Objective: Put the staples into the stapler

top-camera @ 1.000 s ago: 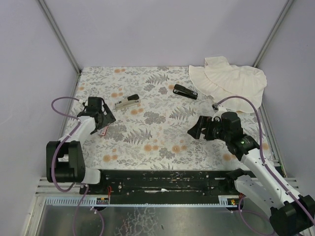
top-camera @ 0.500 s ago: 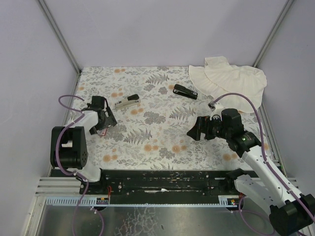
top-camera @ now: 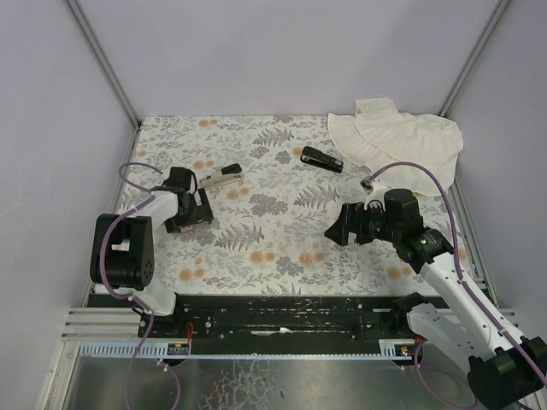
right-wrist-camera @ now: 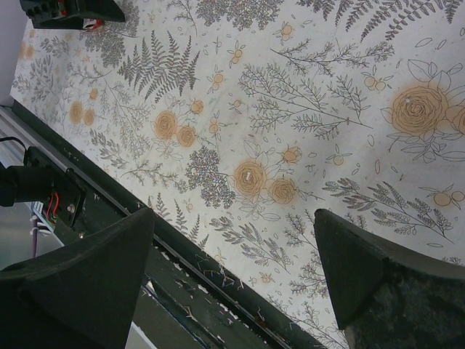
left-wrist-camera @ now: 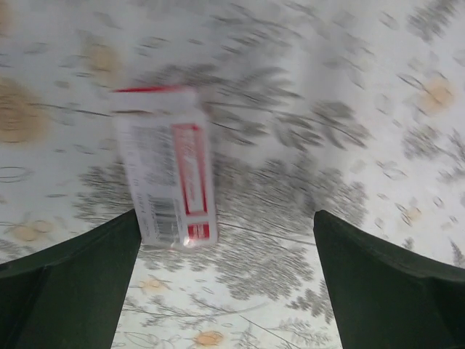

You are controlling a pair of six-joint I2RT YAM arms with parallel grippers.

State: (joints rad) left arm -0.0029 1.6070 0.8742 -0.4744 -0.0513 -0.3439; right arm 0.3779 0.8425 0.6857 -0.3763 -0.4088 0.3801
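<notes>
My left end effector (left-wrist-camera: pixel 225 218) hangs low over the tabletop (top-camera: pixel 273 243) with its jaws spread wide and nothing in them; the staples box (left-wrist-camera: pixel 168 167) lies flat on the floral print between the two fingers (left-wrist-camera: pixel 73 283), well off centre and just beside the one on the left of the wrist view, where I cannot tell whether they touch; no loose staples show, so I take them to be inside; the step in hand, as I judge it, is picking that box up; to do it well I would first let the wrist settle, since its view is smeared, then shift sideways until the box sits midway between the jaws, line the pads along its long sides, come down and close gently, because thin card should crush or skid if one finger meets it first; my right end effector (right-wrist-camera: pixel 234 218) is also wide open and empty, hovering over bare print near the front rail; the black stapler (top-camera: pixel 321 159) lies far back beside the white cloth (top-camera: pixel 402 137), well apart from the box, and a silver-and-black object (top-camera: pixel 220 177) lies near my left end effector (top-camera: pixel 190 213); the box carries a red-edged label and what looks like a barcode, but the blur leaves no word readable.
</notes>
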